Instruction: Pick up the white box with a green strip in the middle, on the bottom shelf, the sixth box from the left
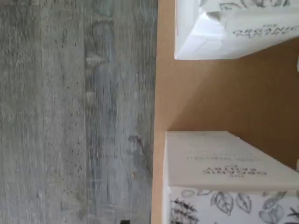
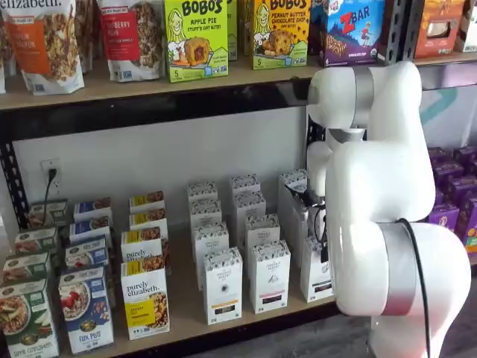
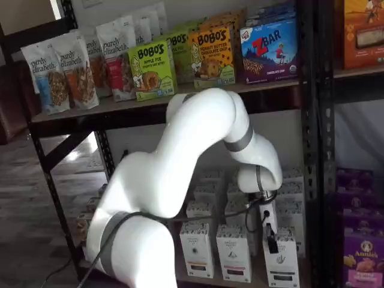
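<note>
The bottom shelf [image 2: 186,317] is a pale tan board with rows of white boxes. The white box at the right end of the front row [image 2: 316,274] shows in both shelf views [image 3: 281,263]; its strip is too small to make out. My gripper [image 3: 273,244] hangs in front of that box. Its black fingers are side-on, so I cannot tell whether there is a gap. In a shelf view my arm [image 2: 380,224] hides most of the gripper. The wrist view shows the tan board [image 1: 224,93] with two white leaf-printed boxes [image 1: 219,163] [image 1: 233,28] and a gap between them.
Two more white boxes [image 2: 223,287] [image 2: 270,277] stand left of the target, with cereal boxes [image 2: 145,298] further left. A black upright [image 3: 312,180] stands close on the right, with purple boxes [image 3: 360,252] beyond. The upper shelf [image 2: 149,82] carries snack boxes. Grey wood floor [image 1: 74,112] lies below.
</note>
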Motion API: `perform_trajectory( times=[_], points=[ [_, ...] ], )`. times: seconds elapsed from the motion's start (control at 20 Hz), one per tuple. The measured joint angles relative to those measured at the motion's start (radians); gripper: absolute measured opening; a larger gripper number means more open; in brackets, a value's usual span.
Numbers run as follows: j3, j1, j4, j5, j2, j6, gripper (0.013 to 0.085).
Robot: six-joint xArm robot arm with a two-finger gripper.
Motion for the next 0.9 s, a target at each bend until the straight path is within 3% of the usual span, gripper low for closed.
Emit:
perform_trajectory(
  times=[0.55, 0.65, 0.9],
  points=[
    [-0.033, -0.003, -0.017, -0.013, 0.036, 0.012, 0.085],
    [-0.037, -0.004, -0.015, -0.021, 0.041, 0.01, 0.077],
    [-0.044, -0.003, -0.024, -0.013, 0.044, 0.018, 0.069]
  ],
)
